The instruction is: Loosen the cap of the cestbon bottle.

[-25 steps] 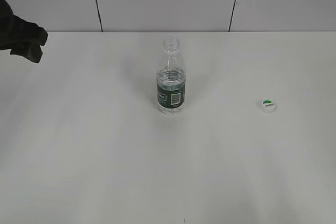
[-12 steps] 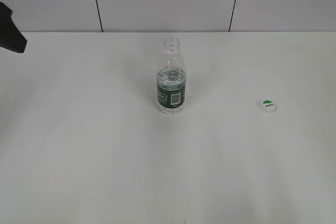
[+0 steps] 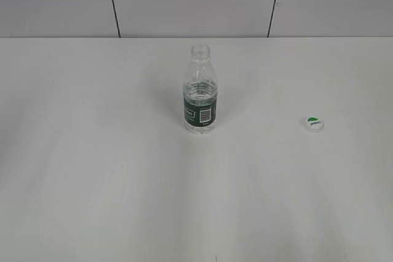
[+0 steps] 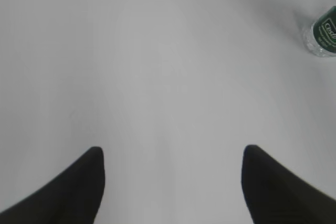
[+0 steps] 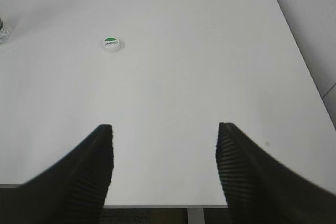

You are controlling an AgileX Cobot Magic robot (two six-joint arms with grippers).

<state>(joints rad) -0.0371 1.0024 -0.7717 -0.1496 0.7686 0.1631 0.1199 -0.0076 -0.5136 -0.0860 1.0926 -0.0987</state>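
- The left pincer (image 4: 173, 182) hangs spread wide over bare counter (image 4: 157, 77), holding nothing; the cestbon bottle (image 4: 324, 31) sits well off to its upper right in that wrist's view.
- The right pincer (image 5: 164, 166) is likewise parted and empty, near the counter's front edge, with the cap (image 5: 110, 43) lying ahead of it, well apart.
- From the room, the cestbon bottle (image 3: 200, 90) stands upright mid-counter with its neck bare; the cap (image 3: 313, 123) rests flat, well to the bottle's right.
- To my eye the loosening looks finished, cap already off.
- The sensible way to close out: keep both arms clear of the bottle, since an open-necked bottle holding water would spill if knocked.
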